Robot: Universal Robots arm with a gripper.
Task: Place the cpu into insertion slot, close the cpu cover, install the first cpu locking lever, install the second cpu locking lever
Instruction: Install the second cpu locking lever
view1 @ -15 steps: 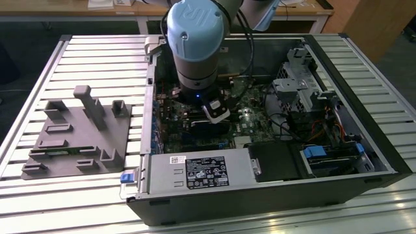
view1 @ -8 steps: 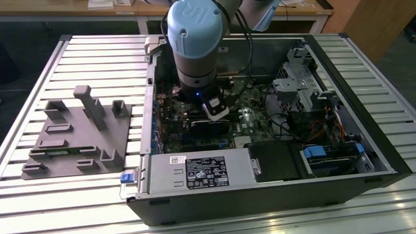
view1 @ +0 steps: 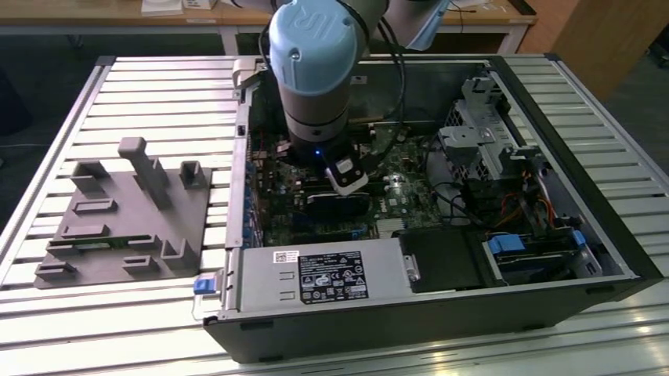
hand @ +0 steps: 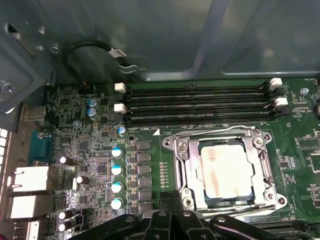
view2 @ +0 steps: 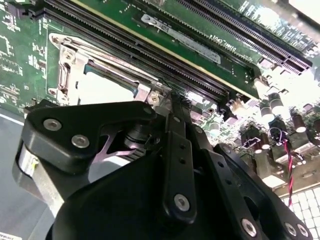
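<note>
In the first wrist view the cpu (hand: 224, 167), a pale square chip, lies flat in the insertion slot (hand: 225, 202). The cpu cover (hand: 220, 136), a silvery frame, lies down around it, so the chip shows through its window. Thin levers run along the socket's sides; I cannot tell whether they are latched. My gripper (hand: 172, 202) hovers just beside the socket, shut with nothing between its fingers. In the second wrist view the gripper (view2: 170, 100) reaches toward the socket corner, where the cpu (view2: 102, 89) shows. In the exterior view the gripper (view1: 347, 184) hangs inside the open computer case.
Long black memory slots (hand: 195, 102) run beside the socket. Capacitors (hand: 116, 170) and rear ports (hand: 30, 180) stand on the other side. A black cable (hand: 100, 47) loops on the case wall. A power supply (view1: 324, 274), a drive cage (view1: 481, 133) and a grey fixture (view1: 125, 211) stand nearby.
</note>
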